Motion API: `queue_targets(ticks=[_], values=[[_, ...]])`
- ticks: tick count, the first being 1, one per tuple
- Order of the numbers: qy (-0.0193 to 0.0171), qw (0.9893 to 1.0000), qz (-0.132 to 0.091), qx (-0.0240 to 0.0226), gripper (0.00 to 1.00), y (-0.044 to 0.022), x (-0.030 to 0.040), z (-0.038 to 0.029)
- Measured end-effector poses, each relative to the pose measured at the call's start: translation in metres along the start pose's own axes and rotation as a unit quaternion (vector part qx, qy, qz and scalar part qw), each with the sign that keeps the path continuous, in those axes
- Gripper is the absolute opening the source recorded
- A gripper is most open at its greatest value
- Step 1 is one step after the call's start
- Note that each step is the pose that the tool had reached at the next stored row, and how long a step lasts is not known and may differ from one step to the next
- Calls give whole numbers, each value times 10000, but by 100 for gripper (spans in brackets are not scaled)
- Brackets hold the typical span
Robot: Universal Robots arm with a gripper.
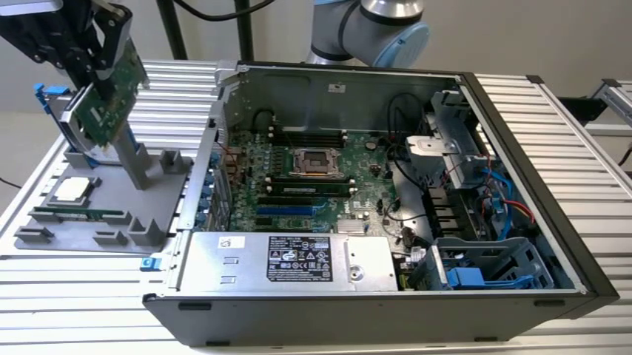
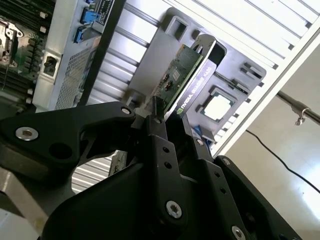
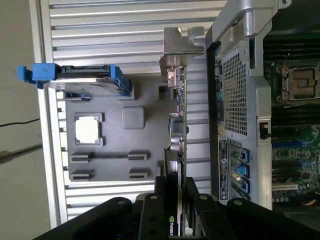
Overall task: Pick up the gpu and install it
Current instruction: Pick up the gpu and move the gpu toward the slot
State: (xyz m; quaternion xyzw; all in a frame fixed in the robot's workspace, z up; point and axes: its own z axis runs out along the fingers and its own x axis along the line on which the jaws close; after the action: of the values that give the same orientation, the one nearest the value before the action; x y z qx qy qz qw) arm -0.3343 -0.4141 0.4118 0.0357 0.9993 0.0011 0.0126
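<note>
The gpu (image 1: 111,96) is a green card with a silver end bracket (image 3: 179,46). It hangs tilted over the grey parts tray (image 1: 59,240) at the exterior view's left, outside the open computer case (image 1: 513,111). My gripper (image 1: 97,68) is shut on the card's upper edge, with the black fingers (image 2: 156,116) pinching both faces. In the first wrist view the gpu (image 3: 177,125) appears edge-on between the tray and the case's rear wall, with my gripper (image 3: 176,184) clamped on it. The second wrist view has the gpu (image 2: 186,80) pointing away from my gripper (image 2: 170,119).
The motherboard (image 1: 296,174) lies inside the case, with a power supply (image 1: 286,259) along the near side and a drive cage (image 1: 484,266) at the exterior view's right. The tray carries a processor (image 1: 74,190), a memory stick (image 1: 84,214) and a hard drive with blue rails (image 3: 80,77).
</note>
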Motion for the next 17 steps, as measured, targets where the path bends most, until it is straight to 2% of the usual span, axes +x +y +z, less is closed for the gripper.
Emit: queue_targets(ticks=[10,17], values=[[0,10000,0,0,0,0,-3,-105],[0,10000,-1,0,0,0,-3,-111]])
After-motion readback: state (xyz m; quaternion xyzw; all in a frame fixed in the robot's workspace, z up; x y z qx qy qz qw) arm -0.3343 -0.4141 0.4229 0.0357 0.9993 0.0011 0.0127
